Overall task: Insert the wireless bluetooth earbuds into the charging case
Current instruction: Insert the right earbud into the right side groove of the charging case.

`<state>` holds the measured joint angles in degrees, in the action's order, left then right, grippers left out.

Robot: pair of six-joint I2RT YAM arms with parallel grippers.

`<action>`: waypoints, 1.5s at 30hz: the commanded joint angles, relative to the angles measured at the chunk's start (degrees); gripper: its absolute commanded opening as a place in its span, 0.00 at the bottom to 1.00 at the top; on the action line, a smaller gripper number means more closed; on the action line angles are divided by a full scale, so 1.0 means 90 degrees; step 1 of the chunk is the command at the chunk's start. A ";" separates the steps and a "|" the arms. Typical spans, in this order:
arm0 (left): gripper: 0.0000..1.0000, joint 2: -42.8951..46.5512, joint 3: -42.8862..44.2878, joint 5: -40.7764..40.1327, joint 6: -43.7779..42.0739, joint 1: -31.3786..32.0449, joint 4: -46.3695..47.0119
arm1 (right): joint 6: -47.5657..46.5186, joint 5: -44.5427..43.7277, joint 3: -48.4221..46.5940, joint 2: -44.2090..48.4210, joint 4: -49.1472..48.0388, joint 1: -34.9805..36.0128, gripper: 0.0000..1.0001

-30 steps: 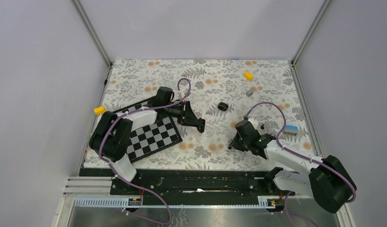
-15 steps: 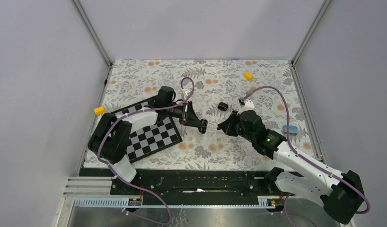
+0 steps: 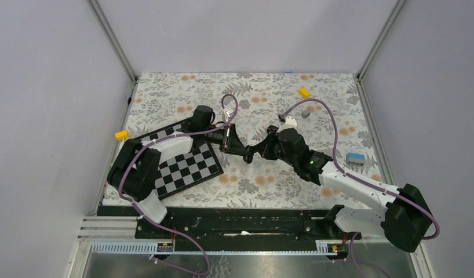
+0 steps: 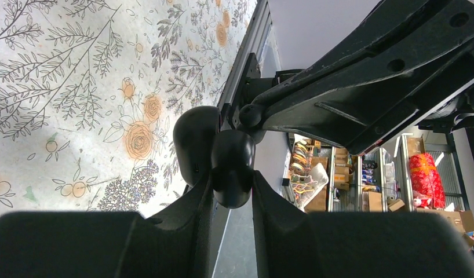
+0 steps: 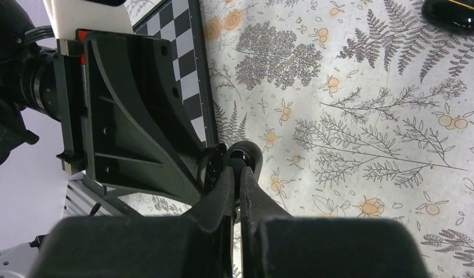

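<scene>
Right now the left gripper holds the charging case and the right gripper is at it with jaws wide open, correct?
No. The right gripper is shut tight, as the right wrist view shows. The left gripper does hold the charging case, with the right gripper at it.

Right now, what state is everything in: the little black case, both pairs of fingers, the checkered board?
charging case: gripped, apparently hinged open.
left fingers: closed on the charging case.
right fingers: shut, tips against the case's open face.
earbuds: too small to make out here.
chessboard: lying flat, partly under the left arm.
</scene>
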<state>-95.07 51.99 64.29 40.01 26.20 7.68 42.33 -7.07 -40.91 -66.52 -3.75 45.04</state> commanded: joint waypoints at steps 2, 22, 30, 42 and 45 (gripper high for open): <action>0.00 0.0294 -0.0014 0.0088 -0.0013 0.0038 0.0348 | 0.0082 -0.0333 -0.0301 -0.0115 -0.0542 0.0074 0.00; 0.00 0.0222 0.0015 0.0045 0.0052 0.0048 0.0315 | 0.0121 -0.0490 -0.0214 -0.0388 -0.0448 0.0218 0.00; 0.00 0.0109 0.0049 -0.0121 0.0100 0.0048 0.0240 | 0.0186 -0.0629 -0.0153 -0.0322 -0.0365 0.0334 0.00; 0.00 0.0074 0.0064 -0.0109 0.0087 0.0048 0.0216 | 0.0171 -0.1041 -0.0104 -0.0242 -0.0157 0.0416 0.00; 0.00 0.0092 0.0056 -0.0103 0.0086 0.0048 0.0212 | 0.0170 -0.1135 -0.0112 -0.0236 -0.0103 0.0411 0.00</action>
<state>-94.96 51.92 62.94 40.99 26.39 7.40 43.57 -13.23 -41.60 -70.22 -5.08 48.25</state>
